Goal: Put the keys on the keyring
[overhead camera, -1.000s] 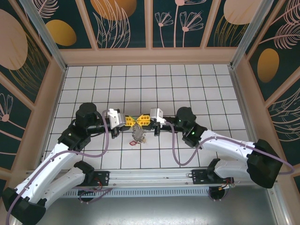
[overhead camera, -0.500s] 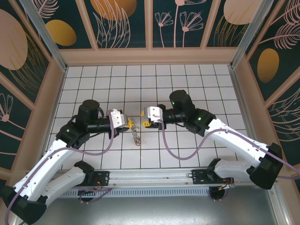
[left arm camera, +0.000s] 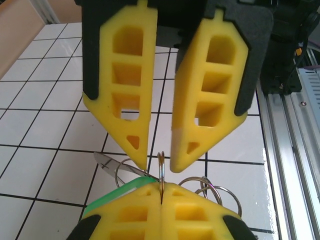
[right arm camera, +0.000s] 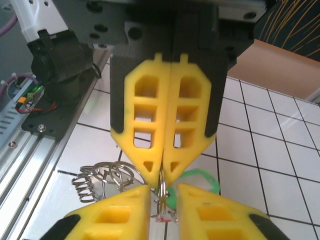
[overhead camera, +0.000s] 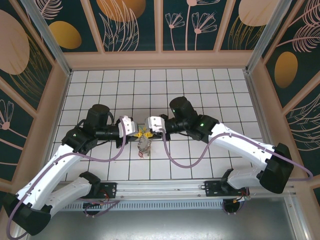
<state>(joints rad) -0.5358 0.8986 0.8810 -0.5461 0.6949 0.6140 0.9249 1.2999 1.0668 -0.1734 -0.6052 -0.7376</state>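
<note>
White-tiled table (overhead camera: 210, 95) w/ black grid lines; described L to R. Left arm (overhead camera: 65, 160), white w/ black joints, reaches in from the lower left of the top view. The left gripper (left arm camera: 161, 189) has its yellow plastic fingers pressed together, pinching the thin brownish-grey metal loop of the keyring (left arm camera: 161, 162), which stands edge-on at the fingertips. Just near-side of the tips sits a cluster of small metal keys (overhead camera: 144, 146) w/ silver split rings (left arm camera: 212, 191) and a coiled wire spring (right arm camera: 83, 183) (hanging or lying on the tiles: cannot tell); a green plastic tag is on the far side. The right gripper (right arm camera: 163, 195) meets the left one tip to tip near table centre. Its yellow fingers stand narrowly apart, one on each side of the keyring, no contact discernible. Right arm (overhead camera: 240, 145) runs off to the lower right, w/ a purple cable (overhead camera: 182, 162) looping below it.
</note>
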